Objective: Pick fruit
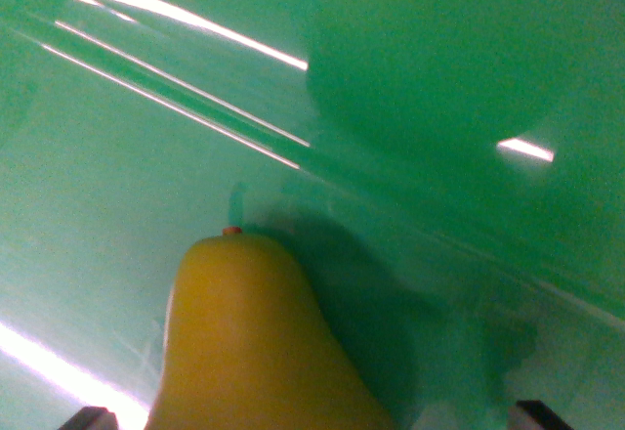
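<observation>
Seen from the wrist: a yellow pear (259, 337) filling the lower middle of the view, its narrow neck pointing up the picture and ending in a small reddish stem stub. Broad body running off the bottom edge, so lower part hidden. Lying on a glossy green surface (107, 215), with bright white streaks of reflected light across the upper left, one short streak at the right, and another band at the lower left corner. Dark soft shadow on the green just to the wrist view's right of the pear, and a larger rounded shadow higher up at the right.

Of the gripper (312, 418), only two dark fingertips showing at the bottom edge: one at the wrist view's left, just beside the pear's lower flank, the other well off to the wrist view's right, apart from the fruit. Pear sitting between the two tips but nearer the left one; a stretch of bare green between pear and right tip. Fingers spread wide, not clamped on the fruit. Contact between left tip and pear hard to judge, possibly touching, since the picture is blurred and cropped there.
</observation>
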Motion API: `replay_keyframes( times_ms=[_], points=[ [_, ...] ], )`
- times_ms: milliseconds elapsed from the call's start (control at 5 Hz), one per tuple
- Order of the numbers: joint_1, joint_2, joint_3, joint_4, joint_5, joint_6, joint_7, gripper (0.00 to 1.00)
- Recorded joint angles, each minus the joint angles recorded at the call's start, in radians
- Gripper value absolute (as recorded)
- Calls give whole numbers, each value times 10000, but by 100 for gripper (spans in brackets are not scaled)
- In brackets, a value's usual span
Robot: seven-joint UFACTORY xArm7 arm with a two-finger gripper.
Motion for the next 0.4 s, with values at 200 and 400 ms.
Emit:
replay_keyframes(
  times_ms=[200,400],
  points=[
    [0,0,0,0,0,0,0,100],
    [0,0,0,0,0,0,0,100]
  ],
)
